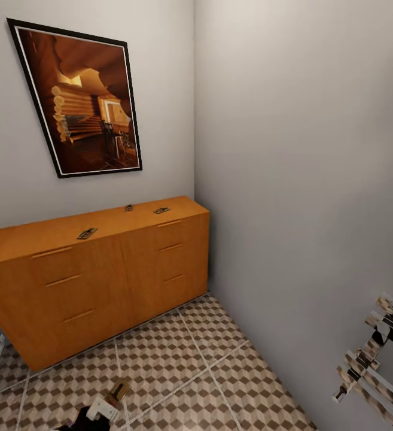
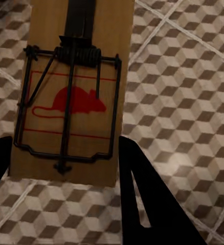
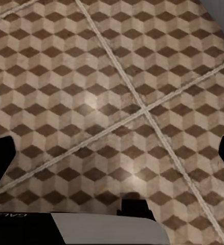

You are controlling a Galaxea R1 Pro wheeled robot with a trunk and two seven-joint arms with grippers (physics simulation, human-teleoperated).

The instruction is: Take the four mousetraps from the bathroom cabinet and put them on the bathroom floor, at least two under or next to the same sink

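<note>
Left end effector (image 2: 66,163) clamps 1 mousetrap (image 2: 71,92) above bathroom floor (image 2: 183,102); right end effector (image 3: 114,153) open, empty. 3 mousetraps (image 1: 87,233) remain on cabinet (image 1: 100,281). Next: lower, release on floor.

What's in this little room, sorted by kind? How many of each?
Mousetraps: 4, three on the cabinet top and one between the left tool's fingers
Cabinet: 1
Framed picture: 1
Chrome rack at the wall: 1
Total: 7

Matt wooden mousetrap (image 2: 71,92) with dark wire; smooth orange-brown wood cabinet (image 1: 100,281).
</note>
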